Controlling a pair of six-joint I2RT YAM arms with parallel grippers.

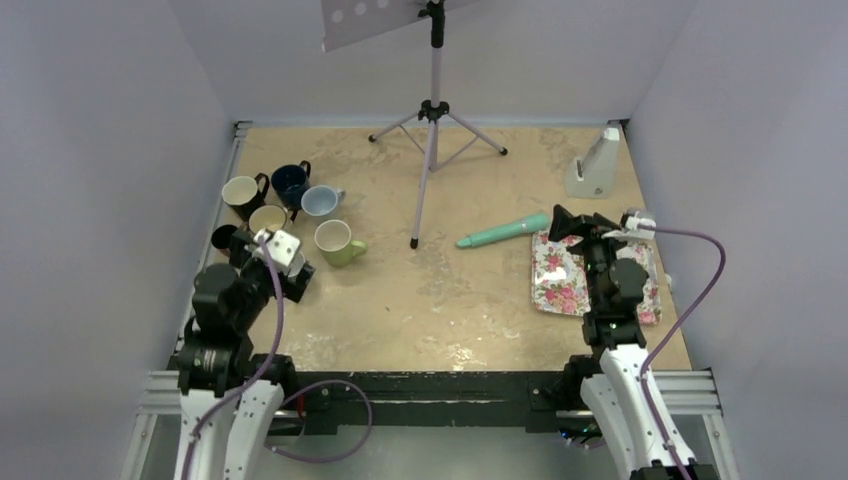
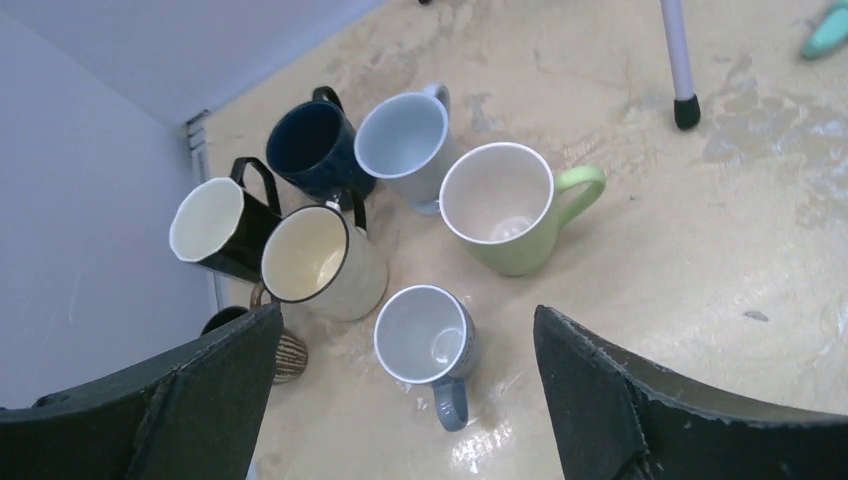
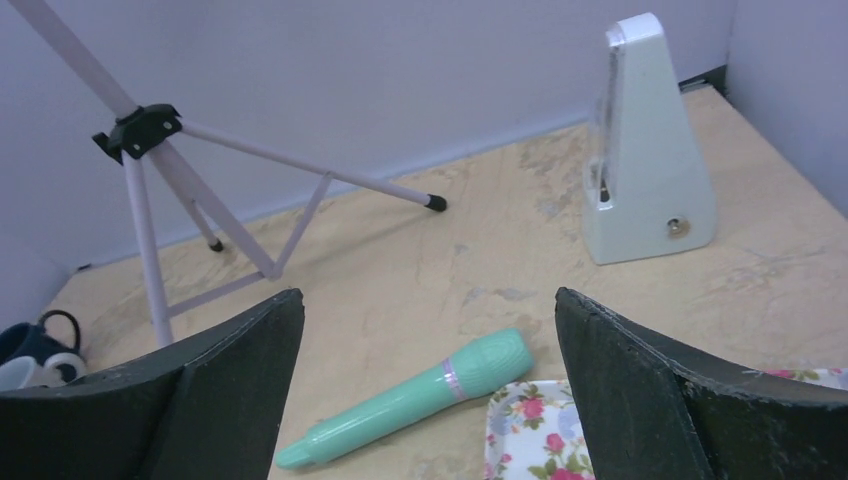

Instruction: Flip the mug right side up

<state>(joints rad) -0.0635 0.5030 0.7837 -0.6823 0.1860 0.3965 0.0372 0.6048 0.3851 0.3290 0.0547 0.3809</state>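
Note:
A grey-blue mug (image 2: 428, 338) stands upright on the table, mouth up and handle toward the camera, in the left wrist view. My left gripper (image 2: 405, 335) hovers open right above it, one finger on each side, touching nothing. In the top view my left gripper (image 1: 280, 262) covers this mug. Around it stand upright a green mug (image 2: 505, 205), a cream mug (image 2: 318, 260), a light blue mug (image 2: 405, 140), a navy mug (image 2: 315, 145), a black mug with a white inside (image 2: 215, 222) and a striped dark mug (image 2: 285, 355). My right gripper (image 1: 575, 222) is open and empty over the tray.
A music stand (image 1: 432, 110) has its tripod legs at the back middle. A teal pen-like stick (image 1: 503, 231) lies beside a floral tray (image 1: 560, 275) on the right. A white metronome (image 1: 592, 165) stands at the back right. Walls close in on both sides.

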